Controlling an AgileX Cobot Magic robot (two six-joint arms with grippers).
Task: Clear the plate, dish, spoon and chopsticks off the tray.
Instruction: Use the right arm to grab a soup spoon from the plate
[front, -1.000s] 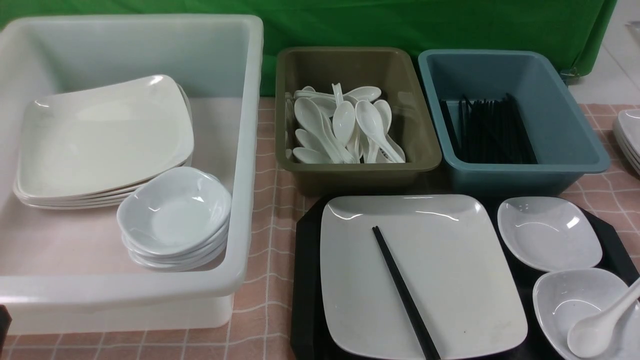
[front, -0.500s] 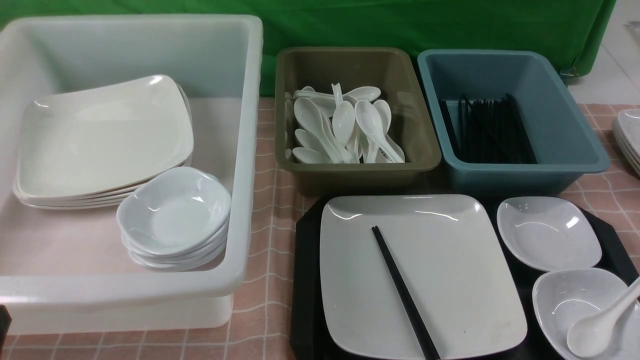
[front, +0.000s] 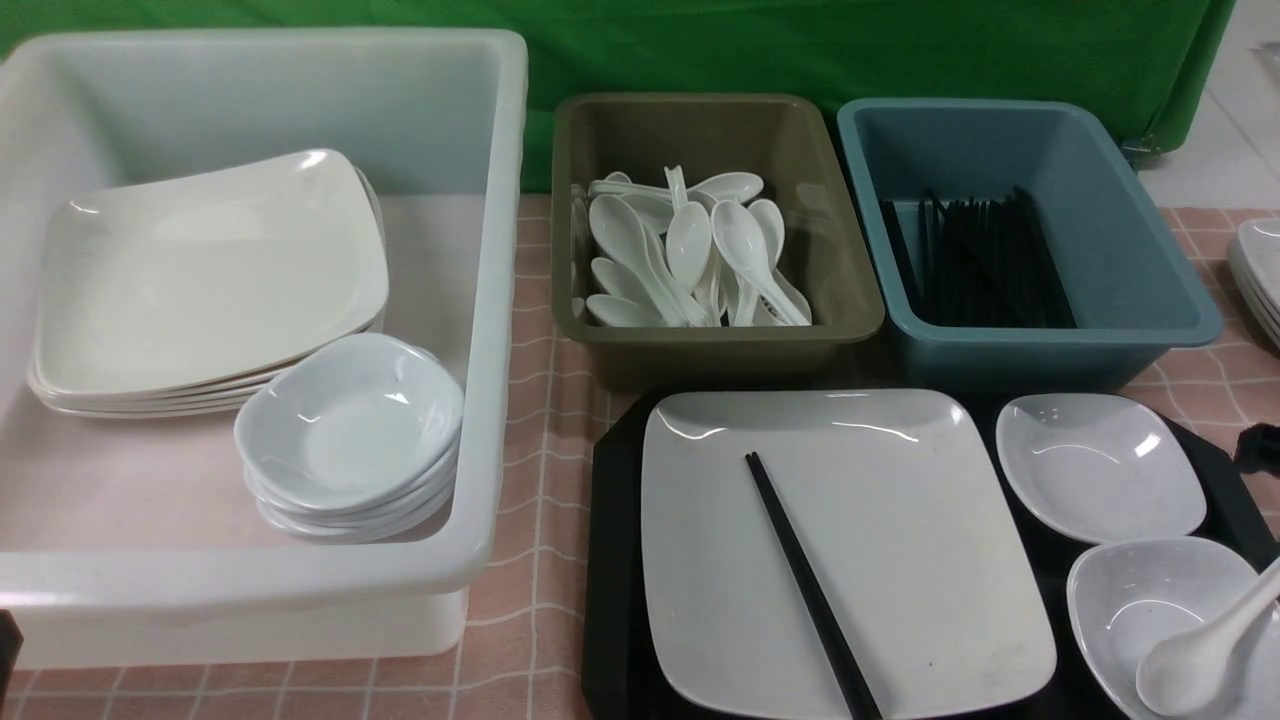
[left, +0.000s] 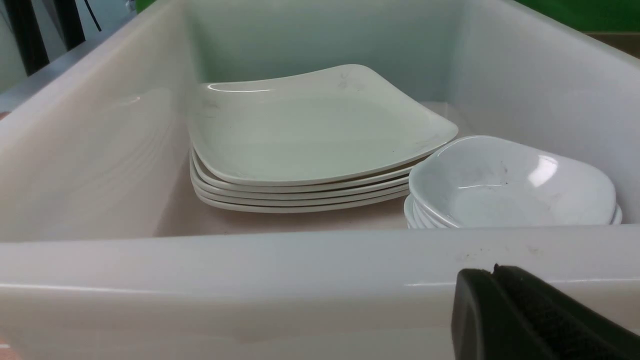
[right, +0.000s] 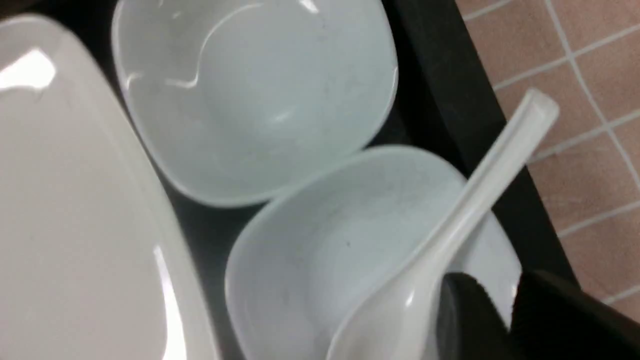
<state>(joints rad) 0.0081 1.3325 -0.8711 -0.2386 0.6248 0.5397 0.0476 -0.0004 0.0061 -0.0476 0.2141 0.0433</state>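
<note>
Pink cloth (front: 540, 400): tub (front: 495, 250), olive bin (front: 715, 350), blue bin (front: 1050, 355), tray (front: 612, 560)

The plate (front: 900, 520) and spoon (front: 1185, 668) look smooth, glossy white, catching bright highlights. The tray (front: 610, 560) is matt black plastic. The chopsticks (front: 810, 588) are smooth, dull black, and the tablecloth (front: 535, 420) looks matt.
</note>
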